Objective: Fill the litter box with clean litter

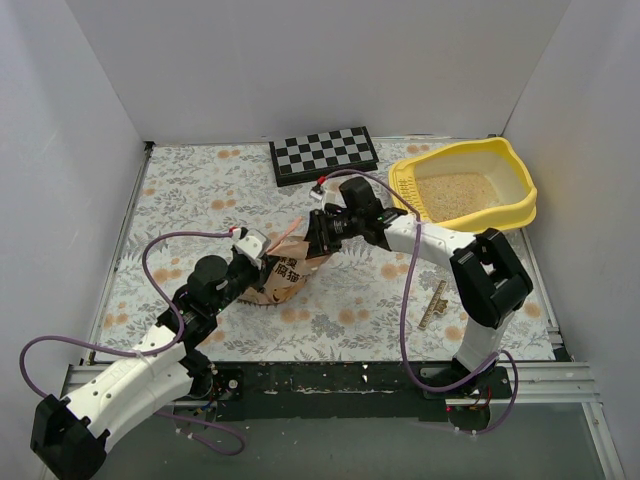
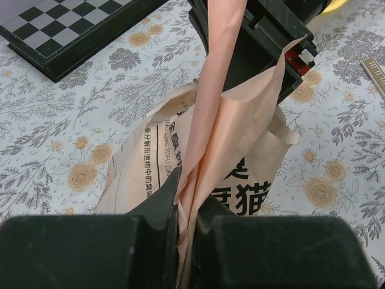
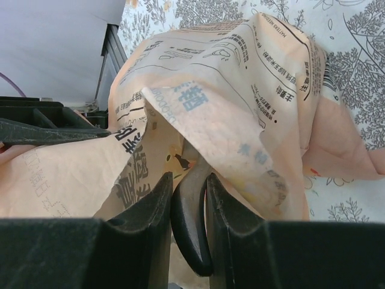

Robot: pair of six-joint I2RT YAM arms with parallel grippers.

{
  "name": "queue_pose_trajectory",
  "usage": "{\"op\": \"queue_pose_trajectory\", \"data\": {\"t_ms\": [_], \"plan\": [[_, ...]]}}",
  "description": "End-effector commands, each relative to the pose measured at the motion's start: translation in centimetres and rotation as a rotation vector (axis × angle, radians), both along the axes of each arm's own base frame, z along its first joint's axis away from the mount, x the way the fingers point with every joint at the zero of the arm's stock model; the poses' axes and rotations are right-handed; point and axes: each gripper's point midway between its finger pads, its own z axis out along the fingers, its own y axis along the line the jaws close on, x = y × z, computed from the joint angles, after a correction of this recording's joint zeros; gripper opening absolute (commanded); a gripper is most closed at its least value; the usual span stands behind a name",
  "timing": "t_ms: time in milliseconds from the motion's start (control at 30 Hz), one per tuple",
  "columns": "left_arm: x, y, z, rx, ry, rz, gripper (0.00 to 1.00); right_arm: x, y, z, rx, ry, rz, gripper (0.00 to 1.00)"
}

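Observation:
The yellow litter box [image 1: 500, 213] stands at the back right with pale beige litter [image 1: 455, 193] in it. The peach-orange litter bag [image 1: 285, 275] stands on the floral cloth at the middle. My left gripper [image 1: 262, 258] is shut on the bag's upper edge; in the left wrist view the pinched bag [image 2: 240, 138] rises from between the left gripper's [image 2: 187, 205] jaws. My right gripper [image 1: 315, 240] is at the bag's mouth. In the right wrist view the right gripper [image 3: 187, 186] is shut on a dark curved scoop handle [image 3: 191, 229] that runs into the bag [image 3: 240, 90]. The scoop's bowl is hidden.
A black-and-white checkerboard [image 1: 325, 152] lies at the back centre, also in the left wrist view [image 2: 66, 30]. A flat ruler-like strip [image 1: 433, 303] lies on the cloth near the right arm's base. White walls enclose the table on three sides.

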Motion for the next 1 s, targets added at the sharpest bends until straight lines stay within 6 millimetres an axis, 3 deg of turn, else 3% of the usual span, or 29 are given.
{"op": "queue_pose_trajectory", "data": {"t_ms": [0, 267, 500, 967], "plan": [[-0.3, -0.5, 2.6, -0.051, -0.067, -0.029, 0.00, -2.9, 2.2, 4.0, 0.227, 0.026, 0.145, 0.01], [-0.4, -0.4, 2.7, -0.052, -0.077, -0.030, 0.00, -4.6, 1.4, 7.4, 0.419, 0.065, 0.180, 0.01], [-0.4, -0.5, 2.6, -0.048, -0.074, -0.035, 0.00, -4.0, 0.1, 8.9, 0.463, 0.069, 0.154, 0.01], [-0.6, -0.6, 2.8, -0.052, -0.090, -0.048, 0.00, -0.5, -7.8, 9.5, 0.497, 0.027, -0.013, 0.01]]}}
